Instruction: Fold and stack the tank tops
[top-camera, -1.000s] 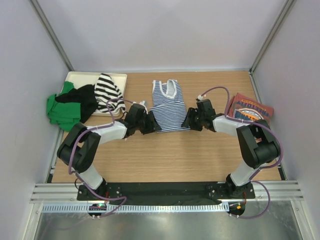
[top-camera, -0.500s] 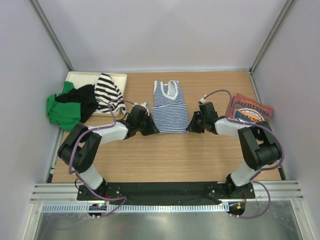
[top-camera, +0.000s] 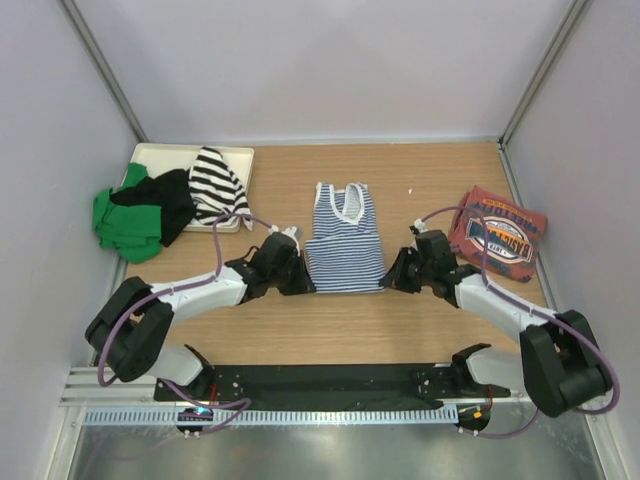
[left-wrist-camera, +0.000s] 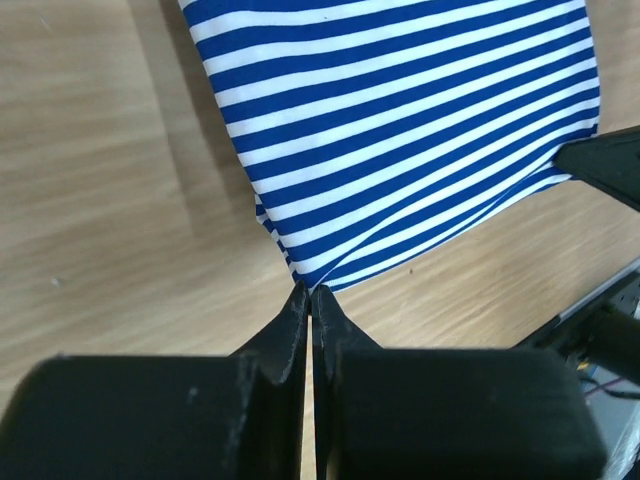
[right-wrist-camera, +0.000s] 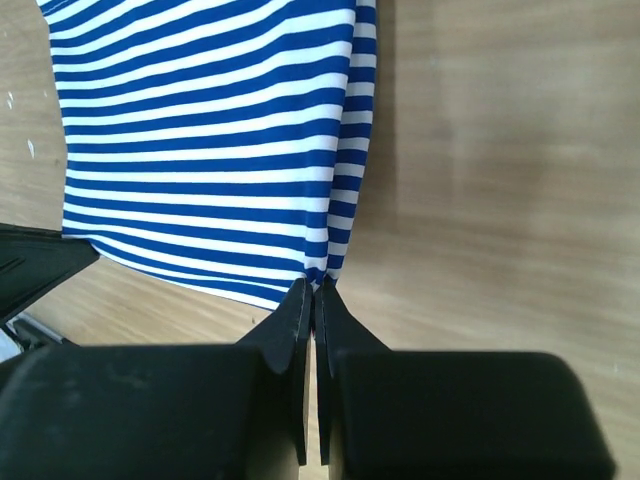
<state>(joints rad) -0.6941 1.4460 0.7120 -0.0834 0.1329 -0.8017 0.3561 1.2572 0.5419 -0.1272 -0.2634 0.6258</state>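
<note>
The striped top (top-camera: 345, 245) lies mid table (top-camera: 300, 330). My left tool (left-wrist-camera: 308, 290) and right tool (right-wrist-camera: 314, 285) are each clamped on a hem corner. Thin, floppy, light stuff, so corners are where to grab.

Wrist views: striped tank top (left-wrist-camera: 400, 130) cut by top edge; red top (top-camera: 497, 232) logo lettering unreadable.

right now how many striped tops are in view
2. A navy-and-white striped top lies flat in the middle of the table; a black-and-white striped one sits on the tray at far left. More could be hidden in the pile beside it.
</note>
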